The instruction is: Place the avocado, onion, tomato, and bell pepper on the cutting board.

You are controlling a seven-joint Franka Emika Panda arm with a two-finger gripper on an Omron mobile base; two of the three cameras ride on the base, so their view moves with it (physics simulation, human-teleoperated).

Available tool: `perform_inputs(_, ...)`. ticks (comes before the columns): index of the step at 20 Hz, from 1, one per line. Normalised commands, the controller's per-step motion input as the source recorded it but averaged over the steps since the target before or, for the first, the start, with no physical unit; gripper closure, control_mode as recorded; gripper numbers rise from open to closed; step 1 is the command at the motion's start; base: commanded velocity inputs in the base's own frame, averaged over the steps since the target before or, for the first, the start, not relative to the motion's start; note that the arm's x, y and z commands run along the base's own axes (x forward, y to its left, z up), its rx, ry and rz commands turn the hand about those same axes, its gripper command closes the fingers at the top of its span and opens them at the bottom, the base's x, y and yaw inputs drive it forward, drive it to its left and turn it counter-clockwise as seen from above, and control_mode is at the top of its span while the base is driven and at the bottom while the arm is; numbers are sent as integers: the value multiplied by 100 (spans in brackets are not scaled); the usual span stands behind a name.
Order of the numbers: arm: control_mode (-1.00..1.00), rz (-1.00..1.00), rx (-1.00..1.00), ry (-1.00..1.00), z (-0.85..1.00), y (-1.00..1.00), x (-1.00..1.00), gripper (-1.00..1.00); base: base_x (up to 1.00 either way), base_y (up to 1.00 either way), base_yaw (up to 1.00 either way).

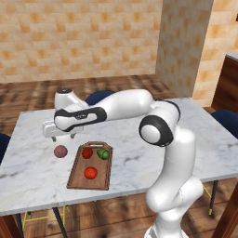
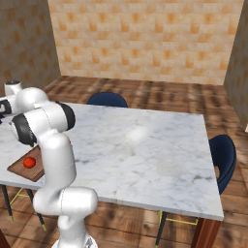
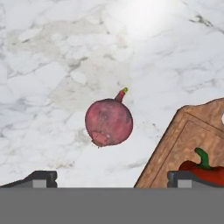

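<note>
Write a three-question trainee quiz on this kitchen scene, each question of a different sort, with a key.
1. True or false: the onion lies on the board.
2. Multiple choice: which item on the board is nearest its handle-free short end, closest to the robot? A) avocado B) tomato C) pepper
3. Fill in: in the hand view, the pincer has its two tips spread wide, so it is ____.

Key:
1. False. The onion sits on the marble table, just left of the board.
2. B. The avocado and pepper lie side by side near the handle cutout.
3. Open. It holds nothing, and the onion lies on the table beyond the tips.
</note>
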Motion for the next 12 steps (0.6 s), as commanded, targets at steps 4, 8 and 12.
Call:
perform_inputs(4, -100, 0, -2, 5, -24, 7, 8, -100, 0, 0, 0)
perform_inputs(8, -100, 0, -2, 6, -28, 2, 10, -100, 0, 0, 0)
perform_inputs(12, -100, 0, -3, 6, -27, 8, 18, -100, 0, 0, 0)
